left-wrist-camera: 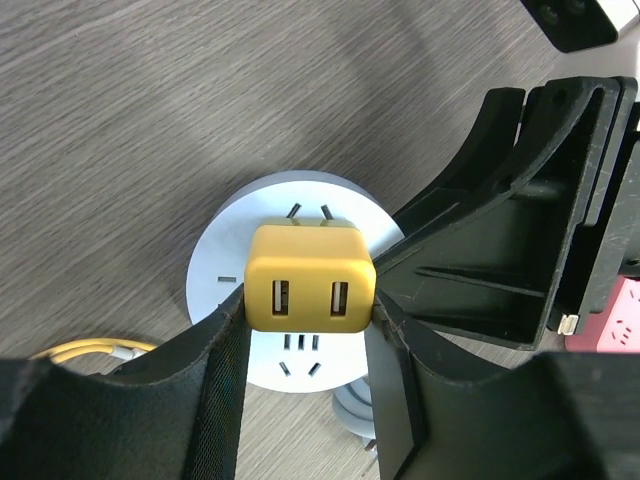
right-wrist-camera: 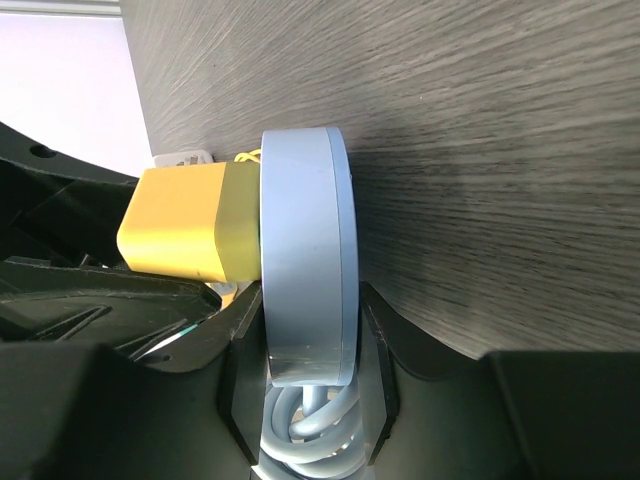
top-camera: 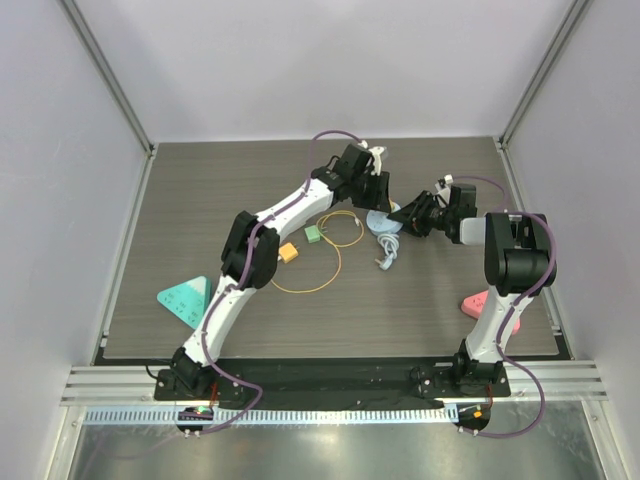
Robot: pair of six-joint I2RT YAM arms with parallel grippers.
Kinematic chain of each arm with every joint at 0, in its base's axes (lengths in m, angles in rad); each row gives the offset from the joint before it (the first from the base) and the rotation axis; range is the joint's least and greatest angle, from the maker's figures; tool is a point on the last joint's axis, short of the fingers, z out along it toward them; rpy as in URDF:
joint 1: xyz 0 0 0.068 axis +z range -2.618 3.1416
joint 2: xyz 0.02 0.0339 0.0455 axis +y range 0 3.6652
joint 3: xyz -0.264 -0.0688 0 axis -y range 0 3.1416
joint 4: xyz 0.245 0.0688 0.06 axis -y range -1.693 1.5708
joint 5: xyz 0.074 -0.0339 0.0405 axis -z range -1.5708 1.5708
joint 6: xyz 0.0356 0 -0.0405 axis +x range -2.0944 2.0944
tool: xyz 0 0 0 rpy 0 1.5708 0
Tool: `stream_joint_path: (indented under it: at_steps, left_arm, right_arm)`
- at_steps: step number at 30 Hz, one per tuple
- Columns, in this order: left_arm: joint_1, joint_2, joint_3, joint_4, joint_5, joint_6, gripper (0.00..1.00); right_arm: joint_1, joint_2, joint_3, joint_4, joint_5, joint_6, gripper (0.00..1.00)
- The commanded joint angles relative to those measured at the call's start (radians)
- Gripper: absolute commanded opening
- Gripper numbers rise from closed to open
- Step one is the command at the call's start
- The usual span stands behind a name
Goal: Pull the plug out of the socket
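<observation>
So the chunky yellow plastic plug [left-wrist-camera: 310,277] is seated mid-face in the round pale-blue plastic socket disc [left-wrist-camera: 225,262], which is held tilted over the grey wood-grain desk [left-wrist-camera: 120,120] b/w the two arms. Left jaws clamped on the plug's sides, right jaws clamped across the disc's rim. Pale coiled cable [right-wrist-camera: 310,425] sits right by the disc.

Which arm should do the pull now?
Left. The left gripper pinches both sides of the yellow plug, which sits in the round socket. The right gripper clamps that socket's rim, so it is better placed to brace.
</observation>
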Motion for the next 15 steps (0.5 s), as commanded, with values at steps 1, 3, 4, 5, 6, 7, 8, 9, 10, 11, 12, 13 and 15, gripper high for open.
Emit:
stream_joint_path:
  at_steps: [1, 3, 4, 5, 6, 7, 8, 9, 10, 11, 12, 13, 15]
  left_arm:
    - [0.006, 0.015, 0.025, 0.028, -0.019, -0.026, 0.3]
    - [0.006, 0.011, 0.023, 0.031, -0.025, -0.027, 0.24]
    - [0.007, 0.009, 0.02, 0.031, -0.026, -0.029, 0.24]
    - [0.007, 0.008, 0.019, 0.031, -0.028, -0.029, 0.23]
    - [0.007, 0.006, 0.017, 0.031, -0.031, -0.029, 0.23]
    - [0.007, 0.005, 0.016, 0.031, -0.034, -0.029, 0.22]
    - [0.006, 0.003, 0.011, 0.032, -0.033, -0.029, 0.22]
    - [0.004, 0.0, 0.009, 0.032, -0.036, -0.029, 0.21]
    - [0.004, 0.0, 0.006, 0.032, -0.036, -0.027, 0.2]
    - [0.003, -0.002, 0.005, 0.034, -0.04, -0.026, 0.19]
    - [0.001, -0.005, -0.001, 0.035, -0.042, -0.024, 0.18]
    - [0.0, -0.008, -0.003, 0.037, -0.045, -0.023, 0.15]
    - [0.0, -0.009, -0.007, 0.038, -0.048, -0.021, 0.14]
  right_arm:
    - [0.004, 0.009, 0.005, -0.048, 0.057, -0.065, 0.19]
    - [0.004, 0.003, 0.005, -0.051, 0.055, -0.069, 0.23]
    - [0.004, 0.002, 0.005, -0.052, 0.055, -0.071, 0.27]
    - [0.004, -0.005, 0.003, -0.055, 0.054, -0.073, 0.29]
    - [0.004, -0.008, 0.0, -0.057, 0.049, -0.074, 0.31]
    - [0.002, -0.014, 0.002, -0.058, 0.046, -0.076, 0.36]
    - [0.002, -0.024, 0.0, -0.066, 0.045, -0.082, 0.38]
    - [0.002, -0.032, -0.003, -0.069, 0.043, -0.086, 0.41]
    - [0.002, -0.038, -0.004, -0.072, 0.043, -0.089, 0.45]
    - [0.001, -0.044, -0.008, -0.075, 0.045, -0.091, 0.46]
    - [0.001, -0.054, -0.011, -0.077, 0.048, -0.092, 0.46]
    - [0.001, -0.055, -0.014, -0.078, 0.049, -0.095, 0.49]
    - [0.001, -0.049, -0.015, -0.081, 0.046, -0.096, 0.5]
